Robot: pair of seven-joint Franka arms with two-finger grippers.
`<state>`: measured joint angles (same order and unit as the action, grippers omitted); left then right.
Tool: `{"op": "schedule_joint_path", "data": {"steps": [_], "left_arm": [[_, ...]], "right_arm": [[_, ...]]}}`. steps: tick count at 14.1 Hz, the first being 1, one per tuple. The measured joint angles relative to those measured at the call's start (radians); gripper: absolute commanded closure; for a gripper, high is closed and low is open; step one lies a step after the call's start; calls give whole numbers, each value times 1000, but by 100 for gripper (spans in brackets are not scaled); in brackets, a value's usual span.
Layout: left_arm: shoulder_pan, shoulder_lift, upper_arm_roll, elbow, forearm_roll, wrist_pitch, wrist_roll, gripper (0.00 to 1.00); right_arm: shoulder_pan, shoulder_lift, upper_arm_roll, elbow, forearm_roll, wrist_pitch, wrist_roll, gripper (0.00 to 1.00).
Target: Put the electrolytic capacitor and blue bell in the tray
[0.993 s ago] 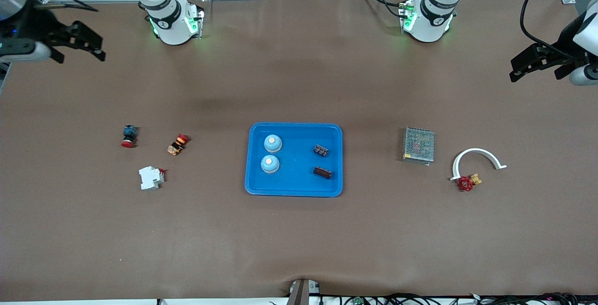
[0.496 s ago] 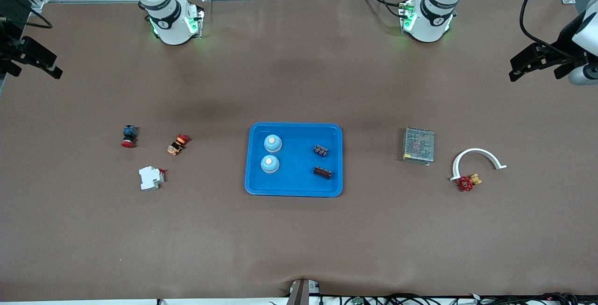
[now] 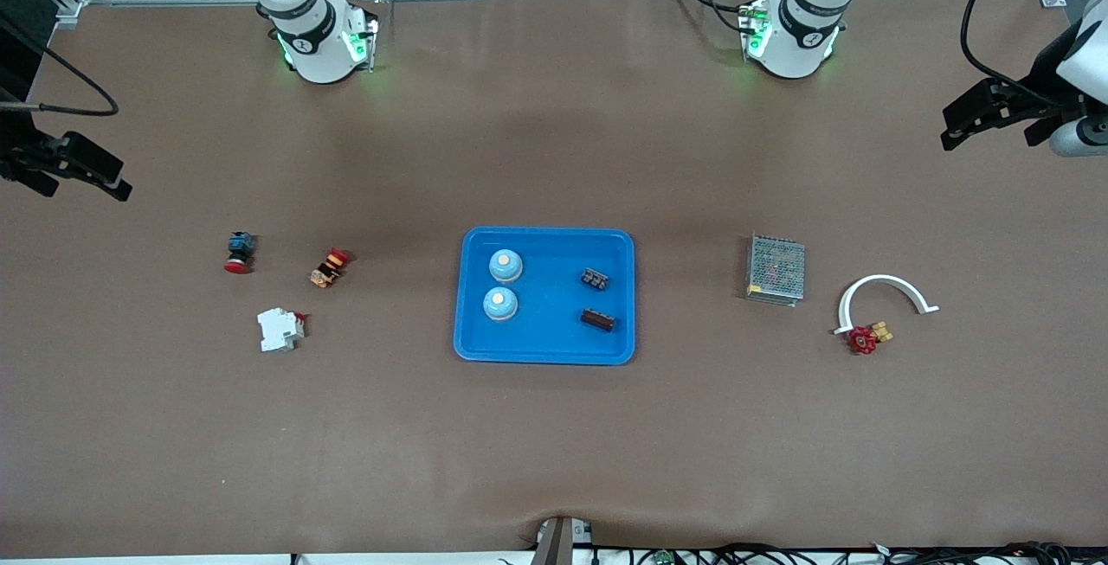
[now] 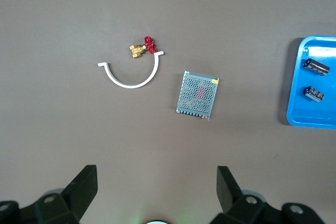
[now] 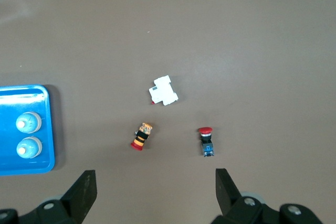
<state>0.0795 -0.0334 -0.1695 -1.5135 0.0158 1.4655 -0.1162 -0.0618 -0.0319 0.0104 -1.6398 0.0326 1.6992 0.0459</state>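
Front view – tray (image 3: 472,349): sitting mid-table, holding two blue bells (image 3: 505,266) toward the right arm's end and two dark capacitors (image 3: 594,279) toward the left arm's end.
Front view – task status: appearing complete; nothing of the task is lying outside the tray.
Front view – right gripper (image 3: 82,169): hanging over the right arm's end of the table, carrying nothing.
Front view – left gripper (image 3: 987,115): hanging over the left arm's end of the table, carrying nothing.
Left wrist view – fingers (image 4: 84,187): standing wide apart, with the mesh box (image 4: 198,94), white arc (image 4: 129,77) and red valve (image 4: 143,48) lying below; the tray's end with both capacitors is showing at the edge.
Right wrist view – fingers (image 5: 83,192): standing wide apart over a white breaker (image 5: 163,91), a striped button (image 5: 140,136) and a red-capped button (image 5: 207,140); both bells are showing in the tray.
Handling – bells: likely light, rigid, smooth domes; gripping low across the base is safest.
Handling – capacitors: likely light and stiff; gripping across the body, clear of any leads.
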Motion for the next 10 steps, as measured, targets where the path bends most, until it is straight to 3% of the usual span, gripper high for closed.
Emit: {"op": "schedule_joint_path", "data": {"steps": [8,10], "left_arm": [[0,0,1,5,0,0,0,0],[0,0,1,5,0,0,0,0]], "right_arm": [[-5,45,-4,4,-19,71,-3,0],[23,45,-36,5,-19,73,-4,0]]}}
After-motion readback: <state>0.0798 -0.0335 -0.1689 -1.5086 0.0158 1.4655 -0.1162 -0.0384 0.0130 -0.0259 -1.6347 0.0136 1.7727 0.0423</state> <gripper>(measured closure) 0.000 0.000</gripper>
